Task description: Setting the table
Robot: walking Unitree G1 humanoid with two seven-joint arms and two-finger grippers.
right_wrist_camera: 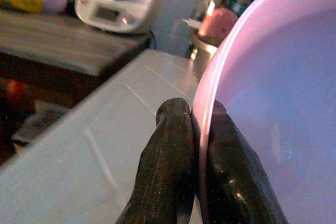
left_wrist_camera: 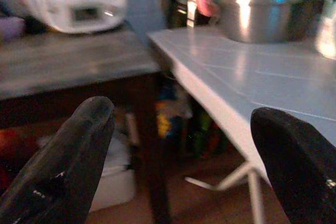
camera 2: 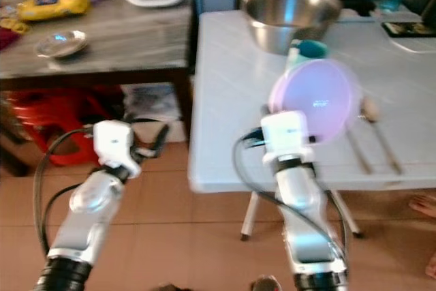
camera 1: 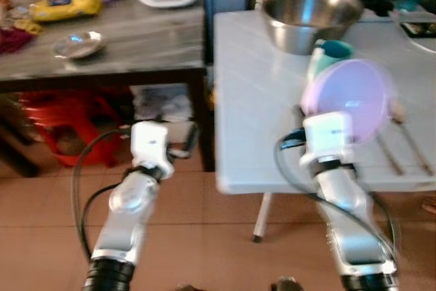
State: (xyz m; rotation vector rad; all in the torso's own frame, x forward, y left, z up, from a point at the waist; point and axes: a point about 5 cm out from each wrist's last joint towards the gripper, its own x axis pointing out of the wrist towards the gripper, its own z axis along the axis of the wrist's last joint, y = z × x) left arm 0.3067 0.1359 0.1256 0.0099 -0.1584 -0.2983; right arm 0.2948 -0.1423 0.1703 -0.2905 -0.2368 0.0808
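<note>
The right pincer (right_wrist_camera: 197, 129) pinches the rim of a pink bowl (camera 1: 349, 100), fingers pressed on either side of its wall, holding it tilted above the white worktop (camera 1: 259, 100) — inward from the worktop's near edge. Beyond the bowl stand a teal cup (camera 1: 332, 51) and a steel mixing bowl (camera 1: 311, 15); a wooden spoon and another utensil lie just beside it. The worktop's near left part is bare. The left pincer (left_wrist_camera: 178, 156) hangs spread wide off the worktop's left edge, over tiled floor (camera 1: 204, 236) — near a darker side table (camera 1: 136, 46).
</note>
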